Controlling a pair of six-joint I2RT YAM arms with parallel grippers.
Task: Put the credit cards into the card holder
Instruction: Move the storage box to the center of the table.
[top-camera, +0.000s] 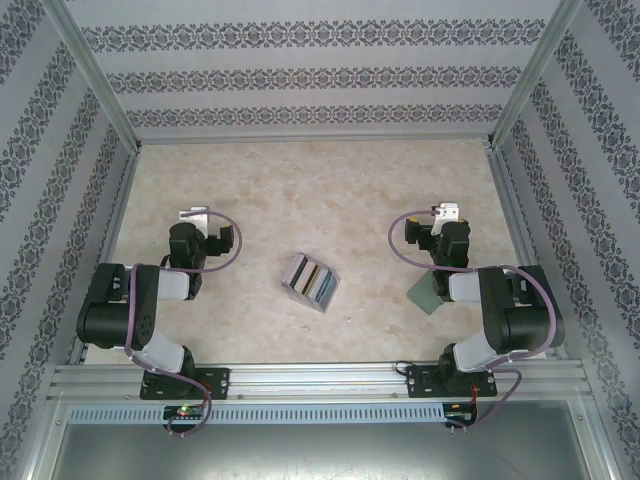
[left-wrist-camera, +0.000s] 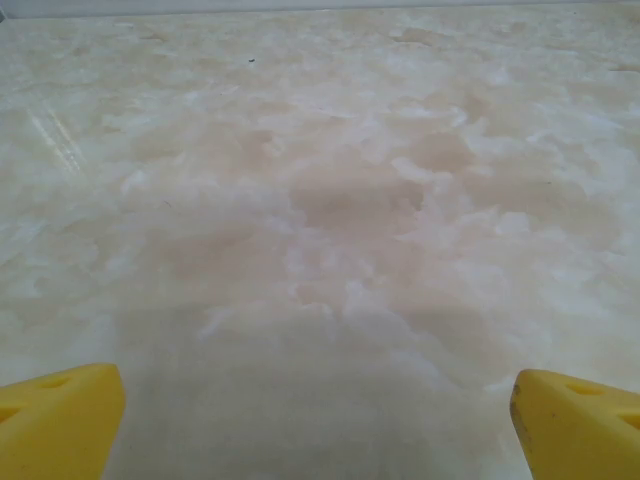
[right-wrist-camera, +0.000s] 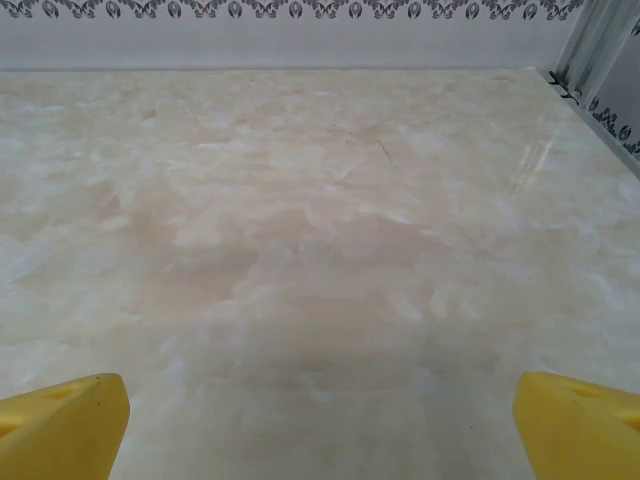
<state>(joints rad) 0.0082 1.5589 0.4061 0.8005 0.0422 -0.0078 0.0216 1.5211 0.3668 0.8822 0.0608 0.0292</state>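
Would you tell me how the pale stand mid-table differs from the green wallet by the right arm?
The stand is pale grey and holds coloured cards; the wallet is grey-green and flat. The stand sits in the open; the wallet is partly hidden by the right arm. Both rest on the table.

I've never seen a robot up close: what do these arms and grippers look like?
The left arm and right arm are alike: chunky black joints, silver-grey links, and a purple cable looping beside each. The left gripper and right gripper look mostly black from above, and their blunt fingers are bright yellow.
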